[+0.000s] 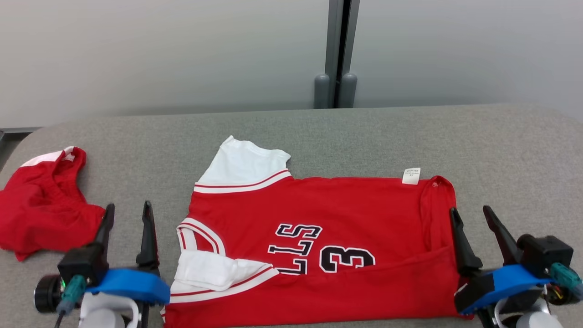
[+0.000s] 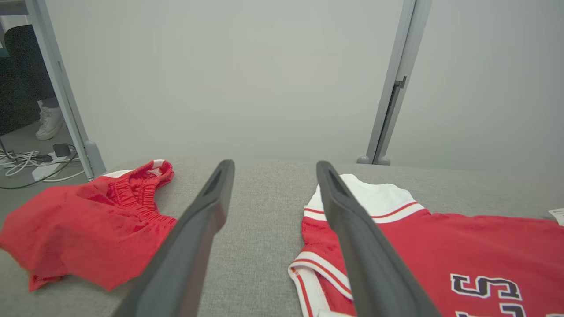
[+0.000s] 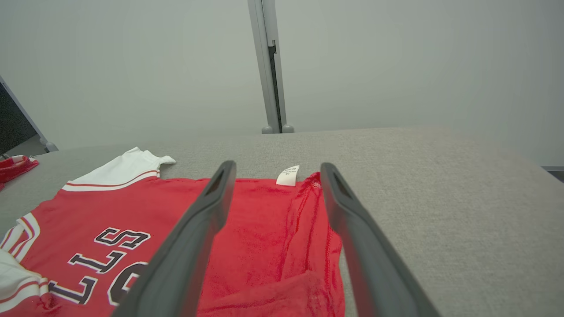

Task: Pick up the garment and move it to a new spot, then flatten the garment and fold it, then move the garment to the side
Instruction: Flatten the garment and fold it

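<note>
The garment (image 1: 319,214) is a red jersey with white sleeves, black lettering and a "3", lying spread on the grey table with its near edge folded up; it also appears in the left wrist view (image 2: 462,246) and right wrist view (image 3: 255,229). My left gripper (image 1: 128,213) stands open just left of the jersey's neck and sleeve, nothing between its fingers (image 2: 207,211). My right gripper (image 1: 473,216) is open at the jersey's hem on the right, its left finger (image 3: 207,211) over the red cloth. A small white tag (image 1: 411,176) sticks up at the hem.
A pair of red shorts (image 1: 41,205) lies bunched at the table's left edge, seen too in the left wrist view (image 2: 88,220). Grey table (image 1: 510,150) stretches bare to the right and behind. A partition post (image 1: 336,54) stands at the back; cables (image 2: 31,160) lie on the floor.
</note>
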